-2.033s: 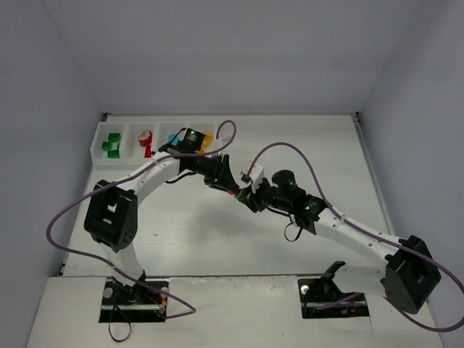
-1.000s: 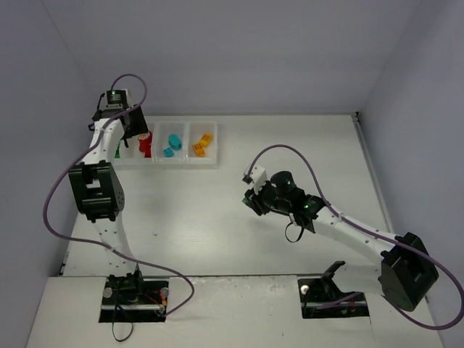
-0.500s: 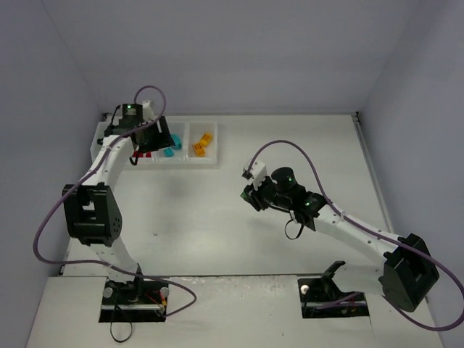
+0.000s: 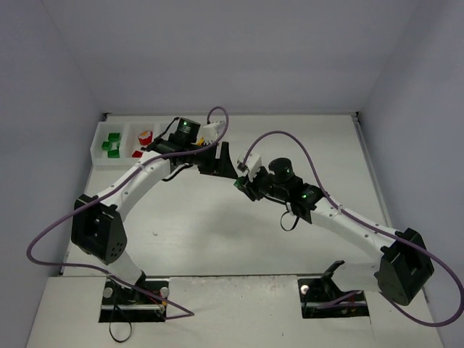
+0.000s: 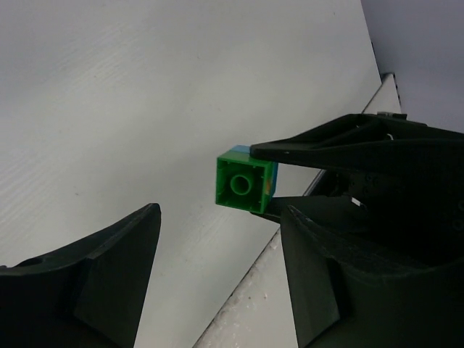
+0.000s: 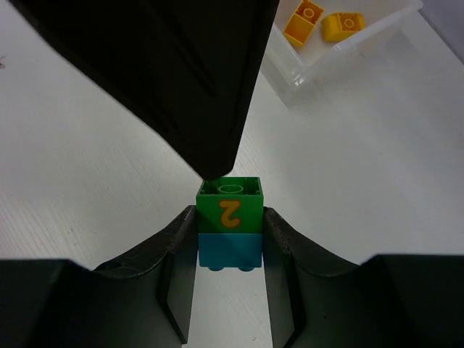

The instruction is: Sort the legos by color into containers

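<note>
The stack (image 6: 230, 217) is a square green brick (image 5: 243, 185) with an orange "2" on its side, pressed onto a cyan-blue brick (image 6: 230, 250). It is held clear of the table (image 4: 217, 232), over its middle. The right gripper (image 6: 230, 233) has it pinched, with the jaws closed flat against both sides. The left gripper (image 5: 217, 225) faces the stack's hollow end with its fingers spread wide and nothing in them.

Half a second ago the left arm was over the tray (image 4: 97, 147) at the far-left corner. It has since swung in toward the centre to meet the right gripper, which has barely shifted.

The bricks are glossy moulded plastic and both grippers are matte black. The tray is translucent white with thin walls. Green bricks (image 4: 111, 144) lie in the compartment nearest the left edge, red bricks (image 4: 143, 138) in the next, and the right wrist view shows yellow-orange bricks (image 6: 304, 18) in an end compartment.

The table is white and faintly ridged. Pale grey walls (image 4: 217, 51) enclose it, and a purple cable (image 4: 283, 138) loops over each arm.
</note>
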